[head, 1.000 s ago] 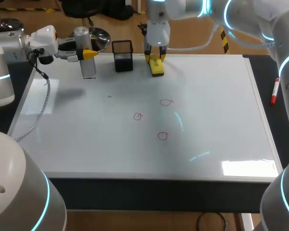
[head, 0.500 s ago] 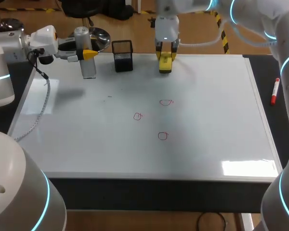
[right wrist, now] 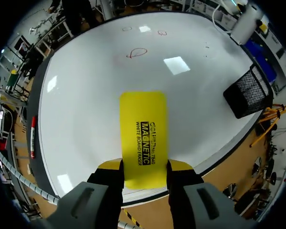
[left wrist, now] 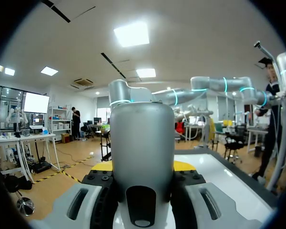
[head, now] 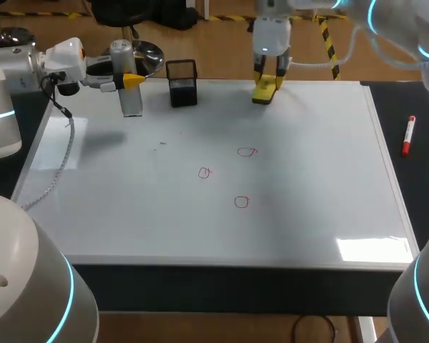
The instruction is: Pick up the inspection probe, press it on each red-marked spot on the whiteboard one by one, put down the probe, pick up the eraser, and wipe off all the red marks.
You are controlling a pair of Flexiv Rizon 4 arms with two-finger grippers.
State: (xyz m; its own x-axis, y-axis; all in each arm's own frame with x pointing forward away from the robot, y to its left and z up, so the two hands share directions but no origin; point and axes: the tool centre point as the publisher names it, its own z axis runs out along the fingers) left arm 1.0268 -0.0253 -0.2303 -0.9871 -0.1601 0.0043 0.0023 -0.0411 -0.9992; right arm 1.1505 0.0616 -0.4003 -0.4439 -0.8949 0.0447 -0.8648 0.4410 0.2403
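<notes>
The dark counter [head: 409, 187] is showing as a strip on the right and a band along the near edge. Overhead light is glaring off its white top in a bright patch [head: 372, 249] at the near right, with smaller glints [right wrist: 176, 65] lying farther in.

Robotics lab. Two white robot arms with glowing blue rings, left arm [head: 7, 78] at frame left and right arm [head: 404, 32] upper right, stand at a dark counter [head: 236, 287] carrying a big whiteboard [head: 314, 193]. Test props: red circles [head: 242, 202] mid-frame, cabled metal probe [head: 131, 100] gripped in left end effector [head: 131, 81], yellow eraser [head: 264, 93] gripped in right end effector [head: 269, 80], mesh pen cup [head: 181, 83], marker [head: 408, 136] at right edge.
</notes>
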